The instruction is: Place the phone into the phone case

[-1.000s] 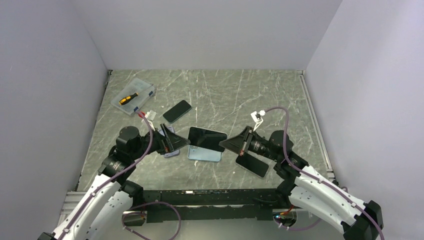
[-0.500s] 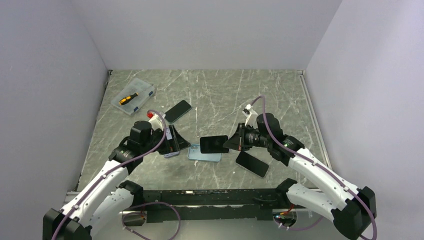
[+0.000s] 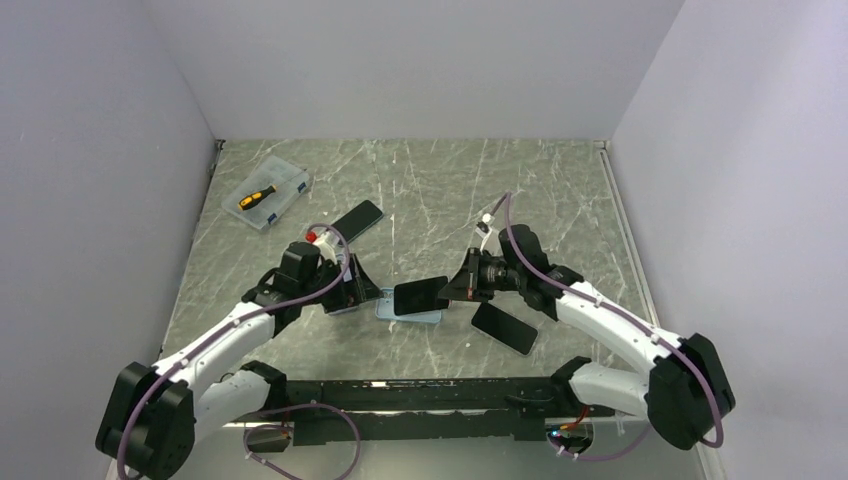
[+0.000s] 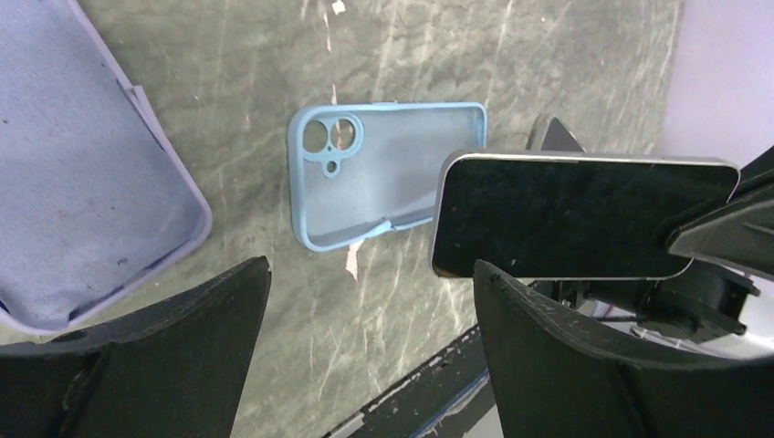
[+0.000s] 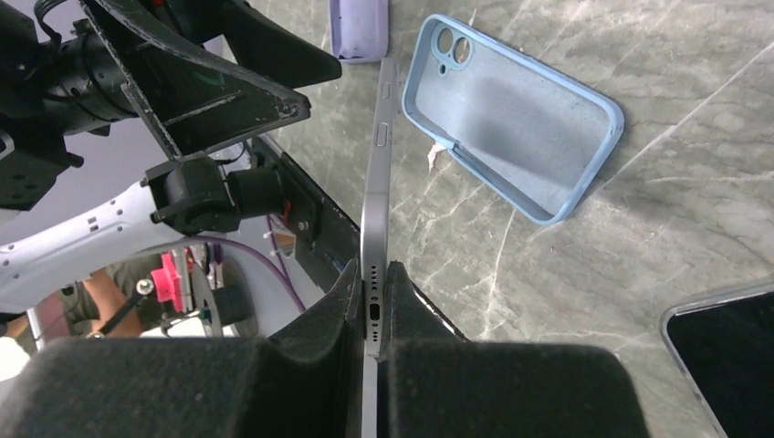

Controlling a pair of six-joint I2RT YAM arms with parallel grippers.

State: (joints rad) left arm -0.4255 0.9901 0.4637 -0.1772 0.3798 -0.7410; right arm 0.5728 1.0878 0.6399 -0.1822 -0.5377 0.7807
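Note:
A dark-screened phone (image 3: 420, 296) with a silver frame (image 5: 379, 173) hangs tilted, screen up, above the table, my right gripper (image 5: 372, 274) shut on its bottom end. Below it and slightly farther off lies the light blue phone case (image 4: 383, 173), open side up, camera cut-outs toward the left arm; the top view shows the blue phone case (image 3: 400, 316) partly covered by the phone. My left gripper (image 4: 370, 269) stands open over bare table left of the case, nothing between its fingers. In its own view the phone (image 4: 584, 214) hovers by the right finger.
A lilac case (image 4: 82, 182) lies open side up beside the left gripper. A second phone (image 3: 505, 327) rests under the right arm, a third phone (image 3: 355, 222) farther back. A clear box (image 3: 265, 199) holding an orange tool sits at the back left. The table's near edge is close.
The right arm has lowered the phone toward the blue case. The left arm has moved down, its gripper now closer to the case, jaws slightly narrower.

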